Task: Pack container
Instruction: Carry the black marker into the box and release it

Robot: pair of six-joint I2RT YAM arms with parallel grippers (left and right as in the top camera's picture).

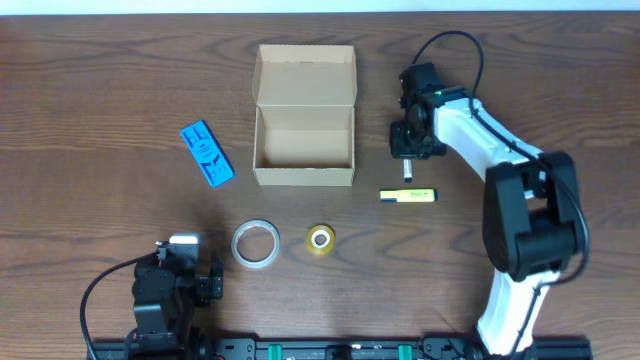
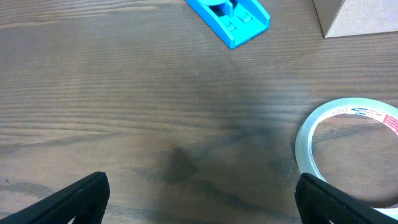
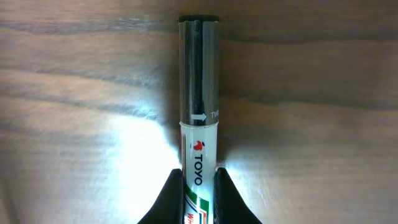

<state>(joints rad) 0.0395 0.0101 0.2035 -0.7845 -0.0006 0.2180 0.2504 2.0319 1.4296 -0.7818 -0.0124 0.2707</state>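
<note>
The tan cardboard container [image 1: 304,142] stands open at the table's middle back, its flap lid folded away; a corner shows in the left wrist view [image 2: 357,17]. My right gripper [image 1: 407,150] is just right of it, shut on a white marker with a black cap [image 3: 199,112] [image 1: 407,166], which lies on or just above the table. My left gripper [image 2: 199,202] is open and empty at the front left, low over bare wood [image 1: 185,280]. A clear tape roll [image 1: 254,244] [image 2: 348,158] lies by its right finger.
A blue stapler-like item [image 1: 207,153] [image 2: 229,17] lies left of the container. A small yellow tape roll [image 1: 320,239] sits in front of it. A yellow highlighter [image 1: 408,195] lies in front of my right gripper.
</note>
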